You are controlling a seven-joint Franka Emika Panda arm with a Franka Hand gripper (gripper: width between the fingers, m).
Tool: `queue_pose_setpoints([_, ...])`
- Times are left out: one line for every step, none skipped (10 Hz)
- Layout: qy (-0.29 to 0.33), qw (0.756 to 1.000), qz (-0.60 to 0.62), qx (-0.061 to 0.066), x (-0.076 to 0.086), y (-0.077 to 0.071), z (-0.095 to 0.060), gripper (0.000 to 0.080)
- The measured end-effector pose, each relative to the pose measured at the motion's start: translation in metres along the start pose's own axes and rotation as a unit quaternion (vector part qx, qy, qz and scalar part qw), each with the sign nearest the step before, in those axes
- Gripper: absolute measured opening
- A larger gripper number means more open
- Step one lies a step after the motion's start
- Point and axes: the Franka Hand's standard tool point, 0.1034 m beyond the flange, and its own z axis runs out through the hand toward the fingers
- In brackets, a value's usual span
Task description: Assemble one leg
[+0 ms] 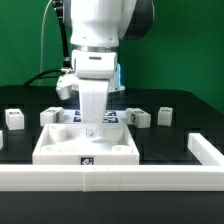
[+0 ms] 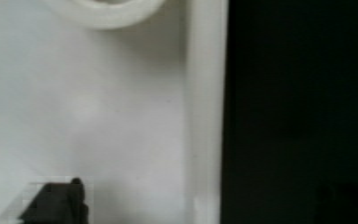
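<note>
My gripper point(image 1: 92, 127) points straight down, low over the large flat white square panel point(image 1: 60, 148) in the middle of the table. In the wrist view the panel point(image 2: 105, 110) fills most of the picture, with a round socket point(image 2: 114, 10) and the panel's edge beside the black table. My gripper point(image 2: 208, 205) stands open and empty, and one dark fingertip point(image 2: 55, 200) shows over the panel. The other is barely visible against the table. Several legs lie behind the panel, one point(image 1: 14, 118) at the exterior view's left, one point(image 1: 52, 115) nearer, and two point(image 1: 138, 117) point(image 1: 165, 116) at its right.
A low white wall point(image 1: 120, 180) runs along the front of the table and turns back at the exterior view's right point(image 1: 205, 150). The table top is black, with a green backdrop behind.
</note>
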Motion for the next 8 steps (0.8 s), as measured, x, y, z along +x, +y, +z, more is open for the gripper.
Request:
queue_pose_setpoints([0.001, 1.0, 0.006, 0.005, 0.0022, -0.0027, 0.0047, 0.065])
queue_pose_setpoints([0.001, 1.0, 0.014, 0.006, 0.0038, -0.0029, 0.0045, 0.065])
queue_pose_setpoints([0.001, 1.0, 0.025, 0.006, 0.0075, -0.0024, 0.004, 0.051])
queue_pose_setpoints([0.001, 1.0, 0.025, 0.006, 0.007, -0.0027, 0.0043, 0.051])
queue_pose_setpoints([0.001, 1.0, 0.025, 0.006, 0.0066, -0.0028, 0.0044, 0.0371])
queue_pose_setpoints([0.001, 1.0, 0.025, 0.006, 0.0065, -0.0028, 0.0044, 0.0236])
queue_pose_setpoints([0.001, 1.0, 0.025, 0.006, 0.0063, -0.0028, 0.0044, 0.0236])
queue_pose_setpoints([0.001, 1.0, 0.026, 0.003, 0.0063, -0.0013, 0.0035, 0.007])
